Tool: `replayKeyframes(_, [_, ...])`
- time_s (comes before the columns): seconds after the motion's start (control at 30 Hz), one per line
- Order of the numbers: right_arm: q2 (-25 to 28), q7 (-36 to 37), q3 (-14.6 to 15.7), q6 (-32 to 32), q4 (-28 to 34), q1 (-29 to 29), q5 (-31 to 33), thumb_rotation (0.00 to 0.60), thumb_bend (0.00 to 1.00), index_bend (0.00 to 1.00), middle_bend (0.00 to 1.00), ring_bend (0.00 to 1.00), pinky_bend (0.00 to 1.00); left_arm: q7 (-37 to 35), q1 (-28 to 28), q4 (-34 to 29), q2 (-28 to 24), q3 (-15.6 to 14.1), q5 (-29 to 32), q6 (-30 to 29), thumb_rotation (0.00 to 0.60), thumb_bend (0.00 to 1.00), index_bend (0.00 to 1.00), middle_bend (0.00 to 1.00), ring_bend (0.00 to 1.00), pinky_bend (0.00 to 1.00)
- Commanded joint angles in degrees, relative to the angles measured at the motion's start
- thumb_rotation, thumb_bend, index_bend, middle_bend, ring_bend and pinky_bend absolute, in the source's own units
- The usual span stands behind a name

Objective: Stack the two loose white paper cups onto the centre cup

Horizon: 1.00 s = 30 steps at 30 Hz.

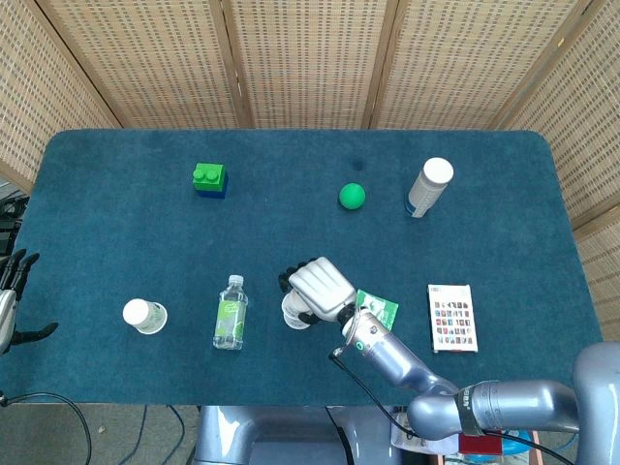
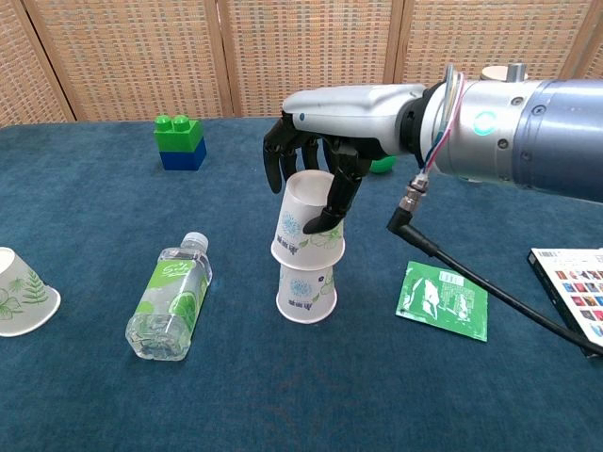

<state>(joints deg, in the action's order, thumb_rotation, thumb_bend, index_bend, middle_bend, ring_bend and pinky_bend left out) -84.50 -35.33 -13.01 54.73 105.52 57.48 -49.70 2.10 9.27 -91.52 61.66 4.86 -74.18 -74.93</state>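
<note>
The centre cup [image 2: 306, 294] stands upside down on the blue table. A second white paper cup [image 2: 307, 224] sits mouth-down over its top, slightly tilted. My right hand [image 2: 314, 165] grips this upper cup from above, thumb on its right side and fingers behind it. In the head view the right hand [image 1: 318, 287] covers most of both cups [image 1: 294, 315]. The other loose cup [image 2: 21, 294] stands upside down at the far left, also seen as the left cup [image 1: 145, 315]. My left hand [image 1: 14, 291] hangs off the table's left edge, fingers apart, holding nothing.
A water bottle [image 2: 171, 301] lies between the left cup and the stack. A green sachet [image 2: 443, 299] lies right of the stack, a printed card [image 1: 452, 317] further right. Behind are a green brick [image 2: 179, 141], a green ball [image 1: 353, 197] and a white bottle [image 1: 428, 186].
</note>
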Motion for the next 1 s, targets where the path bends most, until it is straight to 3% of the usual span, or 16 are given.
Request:
replayKeyframes(0.03, [0.02,0.18,0.22,0.04,0.03,0.16,0.08,0.600,0.37,0.46,0.53,0.46,0.51,0.08,-0.01,-0.03,0.01,0.02,0.06,-0.04,0.600,0.15,0.00,0.00,0.00,0.00])
replayKeyframes(0.33, [-0.25,0.33,0.82,0.41,-0.27,1.13,0.79,0.600,0.37,0.46,0.52,0.46,0.51,0.13,0.00,0.02,0.02,0.01,0.15,-0.02,0.600,0.15,0.00,0.00,0.00,0.00])
replayKeyframes(0.43, [-0.12,0.24,1.15,0.37,-0.31,1.31,0.89,0.600,0.35,0.45,0.48,0.46,0.51,0.09,0.01,0.04,0.01,0.03,0.16,-0.02,0.600,0.14,0.00,0.00,0.00,0.00])
replayKeyframes(0.5, [0.15,0.10,1.51,0.25,-0.17,1.38,0.86,0.600,0.21,0.41,0.39,0.41,0.47,0.06,0.00,0.10,0.03,0.05,0.18,-0.06,0.600,0.14,0.00,0.00,0.00,0.00])
replayKeyframes(0.57, [0.77,-0.96,2.23,0.08,0.12,1.67,0.80,0.600,0.04,0.33,0.26,0.28,0.32,0.06,0.00,0.12,0.05,0.06,0.19,-0.07,0.600,0.15,0.00,0.00,0.00,0.00])
replayKeyframes(0.6, [0.96,-1.55,2.52,0.41,0.37,1.78,0.40,0.600,0.01,0.31,0.22,0.24,0.27,0.13,0.01,0.13,0.06,0.06,0.22,-0.05,0.600,0.15,0.00,0.00,0.00,0.00])
replayKeyframes(0.67, [0.83,-1.51,2.56,1.43,1.11,1.61,-0.64,0.600,0.00,0.29,0.17,0.18,0.19,0.21,0.07,0.12,0.08,0.02,0.29,0.12,0.600,0.14,0.00,0.00,0.00,0.00])
replayKeyframes(0.9, [2.22,-0.84,3.19,2.82,2.30,0.76,-2.43,0.600,0.00,0.29,0.16,0.15,0.15,0.07,0.01,0.16,0.07,-0.01,0.21,0.02,0.600,0.14,0.00,0.00,0.00,0.00])
replayKeyframes(1.0, [5.23,0.33,4.94,4.01,3.09,-1.34,-5.76,0.600,0.00,0.29,0.15,0.14,0.11,-0.48,0.12,0.44,0.08,-0.13,-0.27,0.19,0.600,0.14,0.00,0.00,0.00,0.00])
